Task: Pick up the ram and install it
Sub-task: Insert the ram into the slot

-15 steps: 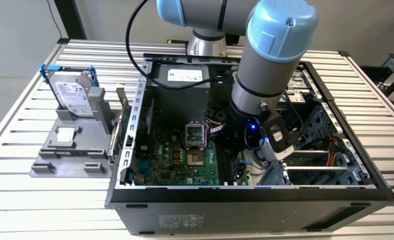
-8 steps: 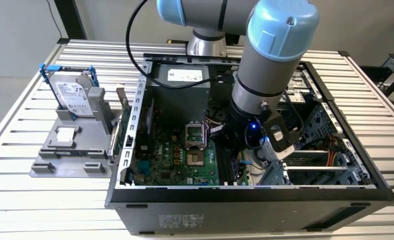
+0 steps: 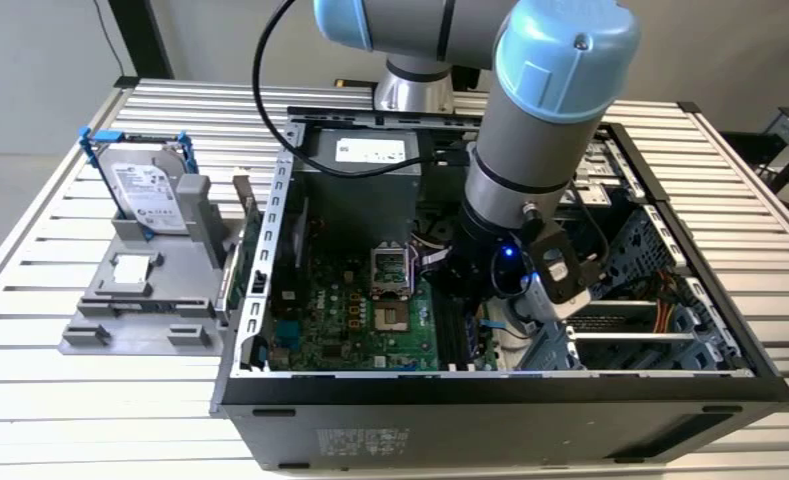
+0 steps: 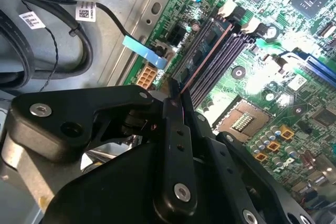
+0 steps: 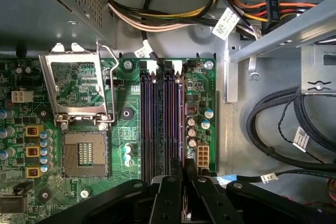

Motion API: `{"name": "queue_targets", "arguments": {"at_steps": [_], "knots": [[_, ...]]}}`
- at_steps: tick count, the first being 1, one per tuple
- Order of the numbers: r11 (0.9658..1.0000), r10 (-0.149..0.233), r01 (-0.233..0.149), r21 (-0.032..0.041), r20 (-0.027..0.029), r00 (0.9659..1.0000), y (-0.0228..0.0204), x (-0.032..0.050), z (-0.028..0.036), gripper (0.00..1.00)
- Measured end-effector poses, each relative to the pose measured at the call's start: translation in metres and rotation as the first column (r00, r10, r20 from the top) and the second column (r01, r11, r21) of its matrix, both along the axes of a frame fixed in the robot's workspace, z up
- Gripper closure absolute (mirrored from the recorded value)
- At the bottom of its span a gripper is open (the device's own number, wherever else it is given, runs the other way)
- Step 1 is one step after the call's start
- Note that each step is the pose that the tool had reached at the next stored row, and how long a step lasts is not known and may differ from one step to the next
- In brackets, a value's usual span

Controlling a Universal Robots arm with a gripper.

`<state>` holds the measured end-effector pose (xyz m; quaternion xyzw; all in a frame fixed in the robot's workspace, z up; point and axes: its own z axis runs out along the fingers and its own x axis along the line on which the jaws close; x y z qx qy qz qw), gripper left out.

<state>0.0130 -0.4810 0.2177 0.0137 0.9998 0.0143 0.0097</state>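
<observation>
— Where is the arm (image 3: 541, 130)?

— It comes down steeply from above into the open case (image 3: 501, 400), which lies on its side on the slatted counter (image 3: 47, 400). The wrist is low inside the case, over the edge of the motherboard (image 3: 341, 320) that faces the drive bays.

— And the hand (image 3: 481, 275)?

— It points straight down at the board. In both wrist views its black fingers (image 4: 176, 129) stand narrow, almost together, over the near end of the memory slots (image 5: 157, 124).

— Is it holding anything?

— Yes, the ram (image 4: 205, 45). In the second wrist view it stands on edge along the outermost slot, the one nearest the board's edge, and its near end runs in between the fingertips of the hand (image 4: 178, 95). The fingers are pinched on that end.

— Is the stick fully down in the slot?

— I cannot tell. It is lined up with the slot, running its length, but the seating is hidden from here.

— What lies around it?

— In the first wrist view the hand (image 5: 184, 174) sits at the slots' near end, with the open CPU socket (image 5: 84, 153) on one side of the slots and black cables (image 5: 273, 124) on the case floor past the board's edge on the other.
</observation>
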Motion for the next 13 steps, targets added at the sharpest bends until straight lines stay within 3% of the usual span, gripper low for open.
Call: {"name": "queue_targets", "arguments": {"at_steps": [9, 13], "knots": [[0.9998, -0.016, 0.016, 0.0148, 0.0038, 0.9999, 0.0003, -0.0010, 0.0001, 1.00], [0.9997, -0.017, 0.017, 0.0168, 0.0038, 0.9999, 0.0000, -0.0009, 0.0025, 1.00]]}}
